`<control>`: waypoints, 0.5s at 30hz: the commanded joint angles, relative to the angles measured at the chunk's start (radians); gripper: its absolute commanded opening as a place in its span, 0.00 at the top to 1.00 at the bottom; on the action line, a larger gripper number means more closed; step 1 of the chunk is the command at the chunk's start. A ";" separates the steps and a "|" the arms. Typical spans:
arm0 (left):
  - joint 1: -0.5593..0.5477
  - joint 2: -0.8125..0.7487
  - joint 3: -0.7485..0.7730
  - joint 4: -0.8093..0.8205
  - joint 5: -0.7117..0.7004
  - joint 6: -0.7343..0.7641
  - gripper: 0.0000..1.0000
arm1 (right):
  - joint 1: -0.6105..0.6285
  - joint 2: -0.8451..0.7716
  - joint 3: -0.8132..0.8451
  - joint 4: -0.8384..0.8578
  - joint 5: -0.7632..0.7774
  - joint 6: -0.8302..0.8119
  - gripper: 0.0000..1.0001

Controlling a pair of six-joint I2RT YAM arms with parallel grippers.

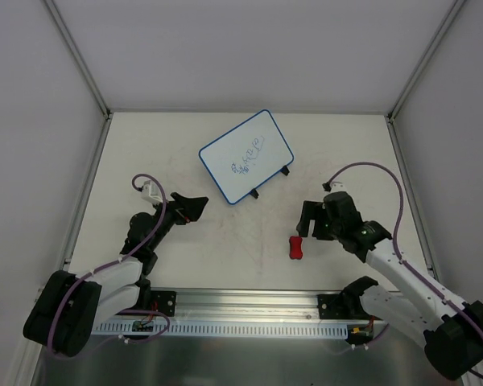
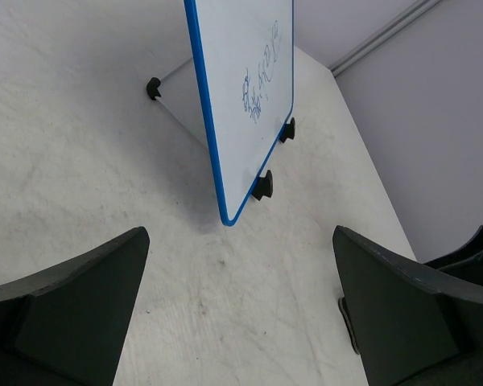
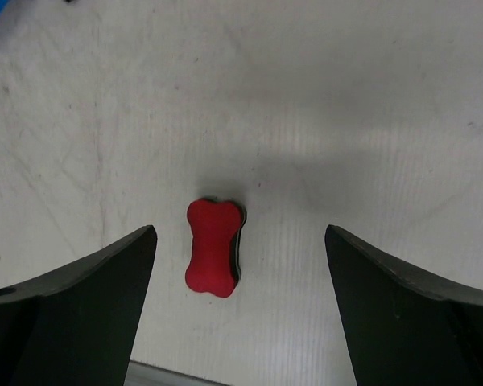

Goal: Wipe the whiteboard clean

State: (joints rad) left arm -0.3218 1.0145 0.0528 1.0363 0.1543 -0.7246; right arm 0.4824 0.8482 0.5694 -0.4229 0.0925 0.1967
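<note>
1. Whiteboard (image 1: 247, 156) stands propped on black feet (image 1: 253, 193), beyond the eraser (image 1: 295, 248) and to its left, scribbles (image 1: 249, 159) unwiped.
2. Long axis runs near-left to far-right; the written face tilts up toward the arms.
3. Right gripper (image 1: 314, 220) hovers by the eraser, fingers spread, empty; left gripper (image 1: 195, 207), well left of it, likewise.
4. Risks: the eraser lies off-centre between the fingers and may skid; wiping pressure may topple the unbraced board.

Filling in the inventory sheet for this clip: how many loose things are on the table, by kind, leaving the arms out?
whiteboard: 1
red eraser: 1
Total: 2
</note>
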 commanded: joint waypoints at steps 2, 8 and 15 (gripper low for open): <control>-0.010 0.009 0.002 0.065 0.018 0.001 0.01 | 0.125 0.077 0.061 -0.116 0.041 0.125 0.13; -0.010 0.007 0.001 0.062 0.010 -0.002 0.01 | 0.298 0.196 0.093 -0.122 0.139 0.210 0.10; -0.010 0.012 0.004 0.062 0.011 -0.006 0.01 | 0.314 0.328 0.121 -0.123 0.168 0.297 0.21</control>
State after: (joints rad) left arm -0.3218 1.0275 0.0528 1.0359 0.1555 -0.7250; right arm 0.7895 1.1381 0.6403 -0.5171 0.2058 0.4149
